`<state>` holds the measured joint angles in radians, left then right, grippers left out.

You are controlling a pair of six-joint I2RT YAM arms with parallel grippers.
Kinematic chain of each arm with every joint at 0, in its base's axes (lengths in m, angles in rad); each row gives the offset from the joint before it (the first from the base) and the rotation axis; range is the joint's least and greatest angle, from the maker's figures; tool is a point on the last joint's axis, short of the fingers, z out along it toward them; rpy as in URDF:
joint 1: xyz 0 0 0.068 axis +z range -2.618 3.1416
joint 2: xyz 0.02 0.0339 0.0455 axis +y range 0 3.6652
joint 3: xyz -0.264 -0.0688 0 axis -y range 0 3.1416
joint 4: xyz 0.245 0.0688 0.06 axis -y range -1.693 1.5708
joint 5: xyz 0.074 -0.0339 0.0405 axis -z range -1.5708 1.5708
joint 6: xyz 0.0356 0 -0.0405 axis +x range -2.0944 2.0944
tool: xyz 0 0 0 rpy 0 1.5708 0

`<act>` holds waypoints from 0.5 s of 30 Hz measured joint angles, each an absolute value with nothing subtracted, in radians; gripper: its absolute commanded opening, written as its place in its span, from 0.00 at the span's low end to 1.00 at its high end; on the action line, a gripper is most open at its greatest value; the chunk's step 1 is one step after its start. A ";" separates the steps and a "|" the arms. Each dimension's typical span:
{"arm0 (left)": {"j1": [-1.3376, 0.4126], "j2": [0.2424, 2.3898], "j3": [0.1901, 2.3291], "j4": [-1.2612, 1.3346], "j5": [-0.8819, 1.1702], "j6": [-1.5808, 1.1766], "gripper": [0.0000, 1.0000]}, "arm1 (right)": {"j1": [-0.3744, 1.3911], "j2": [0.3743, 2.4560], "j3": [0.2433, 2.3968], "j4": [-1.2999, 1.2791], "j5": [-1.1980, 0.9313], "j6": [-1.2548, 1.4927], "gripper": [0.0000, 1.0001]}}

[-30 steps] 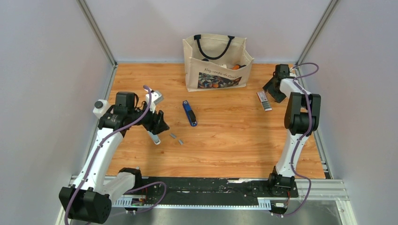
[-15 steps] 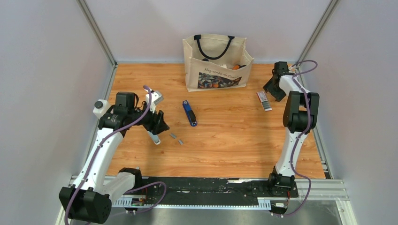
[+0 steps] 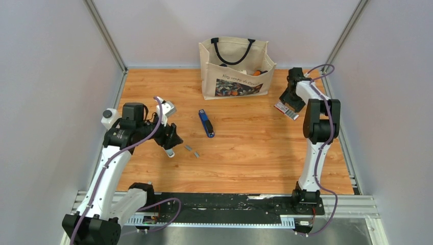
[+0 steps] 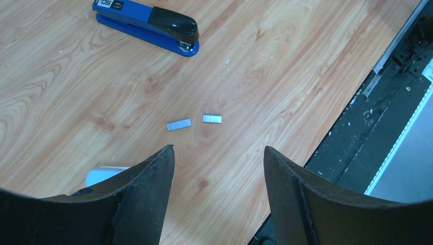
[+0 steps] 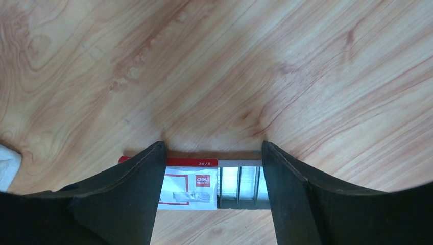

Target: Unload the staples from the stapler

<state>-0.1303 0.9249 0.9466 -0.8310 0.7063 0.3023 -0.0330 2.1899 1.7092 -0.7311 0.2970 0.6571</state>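
Observation:
The blue stapler (image 3: 206, 123) with black parts lies closed on the wooden table; it also shows in the left wrist view (image 4: 148, 24). Two short silvery staples (image 3: 192, 150) lie loose on the wood near it, in the left wrist view as one strip (image 4: 178, 124) and another (image 4: 212, 118). My left gripper (image 3: 171, 141) is open and empty, just left of the strips; in its own view (image 4: 218, 155) they lie beyond the fingertips. My right gripper (image 3: 289, 100) is open at the far right, far from the stapler.
A white-and-red box (image 5: 189, 185) lies between my right fingers, its tray slid partly out; it also shows in the top view (image 3: 286, 110). A pale stick-like tool (image 3: 169, 151) lies under my left gripper. A canvas tote bag (image 3: 235, 67) stands at the back.
My right gripper has moved left and down over the white-and-red box, and the box has turned to a slant. My left arm has shifted slightly nearer.

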 measured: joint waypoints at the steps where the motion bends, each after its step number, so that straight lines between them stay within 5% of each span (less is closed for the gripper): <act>1: -0.130 0.921 0.947 -0.833 0.706 0.303 0.73 | -0.028 2.190 1.709 -0.733 0.299 0.658 0.72; 15: -0.130 0.866 0.947 -0.854 0.706 0.306 0.73 | 0.047 2.086 1.528 -0.653 0.322 0.670 0.71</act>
